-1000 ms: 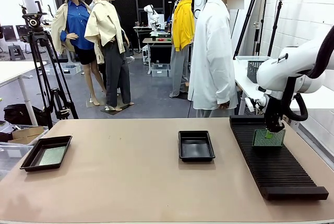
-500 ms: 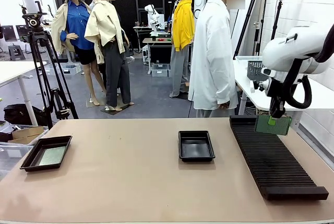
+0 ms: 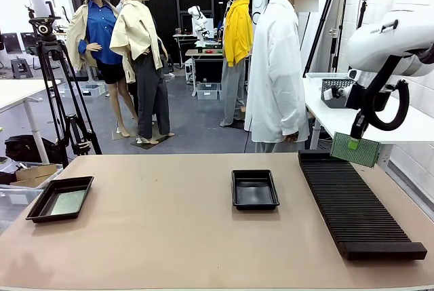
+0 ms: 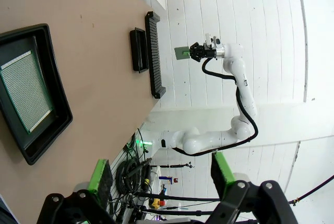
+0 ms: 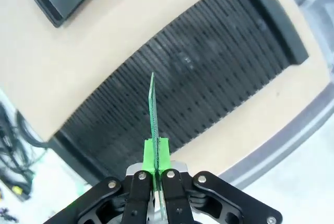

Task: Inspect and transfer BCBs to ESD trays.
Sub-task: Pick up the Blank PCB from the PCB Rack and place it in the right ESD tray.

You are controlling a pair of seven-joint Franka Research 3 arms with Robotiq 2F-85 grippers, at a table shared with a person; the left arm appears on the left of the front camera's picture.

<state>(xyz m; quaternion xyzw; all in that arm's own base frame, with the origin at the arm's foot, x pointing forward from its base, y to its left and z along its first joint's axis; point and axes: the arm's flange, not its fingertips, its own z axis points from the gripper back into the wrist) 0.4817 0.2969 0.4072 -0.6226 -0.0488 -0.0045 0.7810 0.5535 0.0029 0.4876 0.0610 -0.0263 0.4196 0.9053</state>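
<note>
My right claw (image 3: 353, 143) is clamped on one BCB (image 3: 358, 150) at its upper edge, held clear above the far end of the slotted rack (image 3: 356, 209), long side roughly level. The empty ESD tray (image 3: 255, 189) lies left of it, mid-table; the right arm is nearer. My left claw (image 4: 160, 172) stands wide, near the left tray (image 4: 60, 104) holding a second BCB (image 4: 26, 91).

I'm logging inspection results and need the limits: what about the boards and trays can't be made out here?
1. Held board: too small in the front view for traces or defects; edge-on in the right wrist view, pinched by the right end effector, both faces hidden.
2. Tray board: left wrist view shows a grid, components too small.
3. Middle tray: cut off by the top edge of the right wrist view.
</note>
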